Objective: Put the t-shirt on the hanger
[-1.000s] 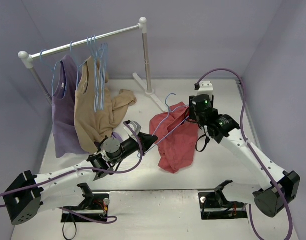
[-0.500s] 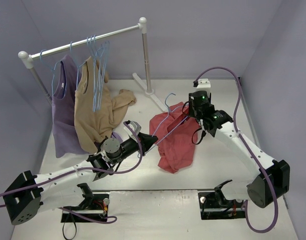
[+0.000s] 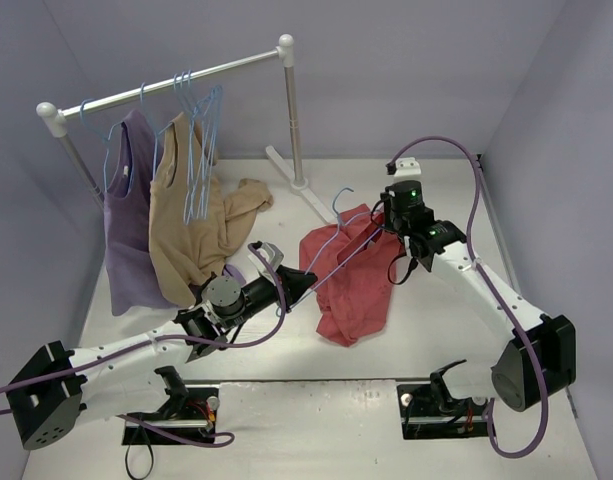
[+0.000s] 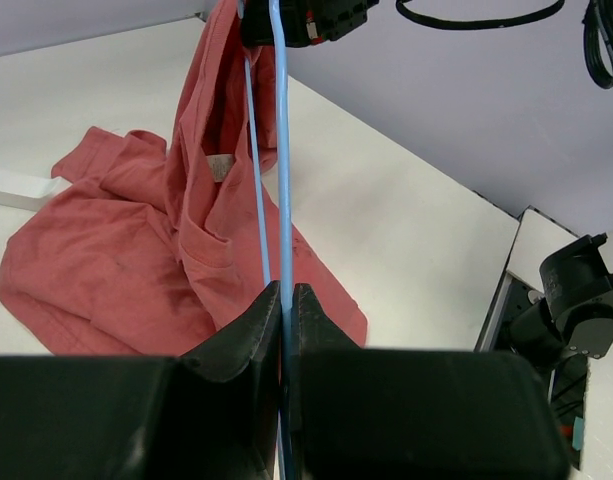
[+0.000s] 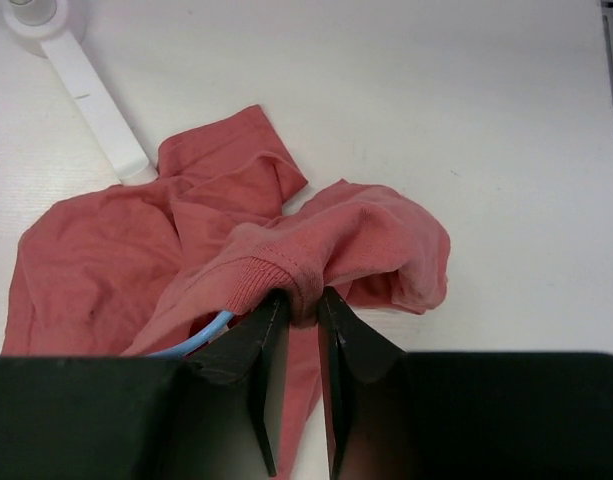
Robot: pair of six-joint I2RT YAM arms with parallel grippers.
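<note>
Coral-red t-shirt [image 5: 106, 260]: ribbed edge clamped in closed right pincer [image 5: 302, 300], remainder heaped on table [image 5: 486, 150]. Light-blue wire hanger [image 4: 282, 150]: clamped in closed left pincer [image 4: 286, 298], far end under lifted cloth. Tan neck tag [image 4: 219, 166], writing illegible.

On my screens the t-shirt [image 5: 96, 250] reads as soft, matt knit cloth, creased all over, with a collar band [image 5: 276, 262] of coarser ribbing. The hanger [image 4: 283, 180] is thin, smooth light-blue wire with a faint gloss. The fingers [image 4: 236, 340] of the left gripper [image 4: 286, 290] and those of the right gripper [image 5: 303, 300] look like matt black plastic. The table [image 3: 286, 350] is smooth, matt white. I see the rack's rail [image 3: 246, 62] as shiny metal, capped by a glossy white plastic knob [image 3: 50, 117]. The tan garment [image 3: 191, 235] and lilac top [image 3: 126, 240] are limp matt cloth, and the cable [image 3: 441, 139] wears a smooth purple sleeve.
</note>
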